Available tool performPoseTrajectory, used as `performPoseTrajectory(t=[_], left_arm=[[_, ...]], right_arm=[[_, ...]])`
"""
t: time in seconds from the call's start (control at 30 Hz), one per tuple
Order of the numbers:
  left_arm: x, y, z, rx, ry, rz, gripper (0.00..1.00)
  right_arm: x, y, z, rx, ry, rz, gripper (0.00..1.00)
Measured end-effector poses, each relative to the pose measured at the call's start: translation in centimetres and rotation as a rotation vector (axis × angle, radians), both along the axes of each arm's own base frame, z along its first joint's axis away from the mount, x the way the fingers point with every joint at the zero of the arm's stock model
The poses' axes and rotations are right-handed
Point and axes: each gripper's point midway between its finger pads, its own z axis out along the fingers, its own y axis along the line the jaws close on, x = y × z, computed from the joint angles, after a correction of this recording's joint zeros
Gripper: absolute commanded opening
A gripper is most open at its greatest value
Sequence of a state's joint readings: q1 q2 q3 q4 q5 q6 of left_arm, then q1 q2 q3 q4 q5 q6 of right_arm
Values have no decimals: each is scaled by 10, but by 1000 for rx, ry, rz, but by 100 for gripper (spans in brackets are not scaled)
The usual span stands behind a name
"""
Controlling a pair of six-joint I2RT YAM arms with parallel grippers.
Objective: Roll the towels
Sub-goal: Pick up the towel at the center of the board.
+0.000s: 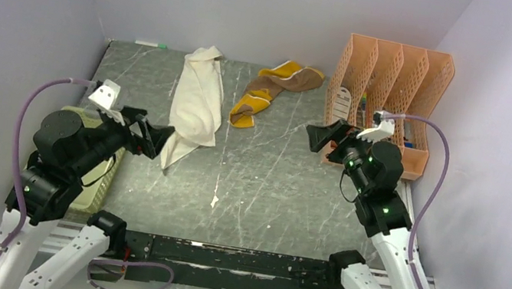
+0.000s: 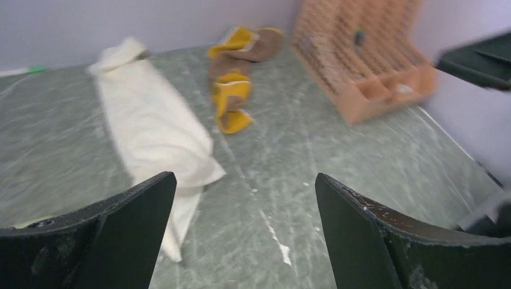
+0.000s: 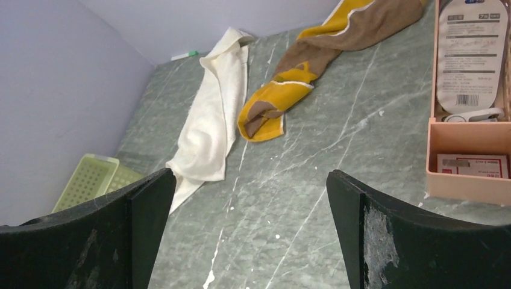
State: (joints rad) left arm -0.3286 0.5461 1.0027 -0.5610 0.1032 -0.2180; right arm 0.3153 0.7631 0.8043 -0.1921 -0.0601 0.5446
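Your left gripper point(image 1: 158, 137) is open wide and empty, just beside the long soft cream-white cloth towel point(image 1: 198, 100). The crumpled brown cloth towel with yellow edges point(image 1: 271, 91) lies near it on the grey stone table point(image 1: 270, 185). Your right gripper point(image 1: 319, 136) is open too.

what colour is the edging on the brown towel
Mustard yellow. The brown towel shows it best in the right wrist view, where the yellow folds over at the near end.

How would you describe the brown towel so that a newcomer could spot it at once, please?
Find the peach slotted rack at the back right of the table. Just left of it lies a crumpled brown towel. Its mustard-yellow edging sets it apart from the plain cream towel further left.
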Motion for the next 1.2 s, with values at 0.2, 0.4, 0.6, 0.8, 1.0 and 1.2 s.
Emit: performPoseTrajectory(t=[0.2,0.4,0.6,0.8,1.0,1.2], left_arm=[[-46,-66,11,-6,-53,-501,99],[-100,-86,26,-11,-174,-792,99],[-20,-58,8,-80,26,-353,99],[74,-7,-84,-96,441,142,99],[77,68,-94,-144,489,436,99],[93,76,-116,-77,560,395,99]], right_arm=[[-9,0,-3,10,-14,16,96],[9,18,-30,-77,82,48,95],[1,126,-55,-333,110,222,98],[-9,274,-122,-552,103,453,98],[-12,309,-240,-693,234,539,97],[-10,305,-236,-664,199,526,98]])
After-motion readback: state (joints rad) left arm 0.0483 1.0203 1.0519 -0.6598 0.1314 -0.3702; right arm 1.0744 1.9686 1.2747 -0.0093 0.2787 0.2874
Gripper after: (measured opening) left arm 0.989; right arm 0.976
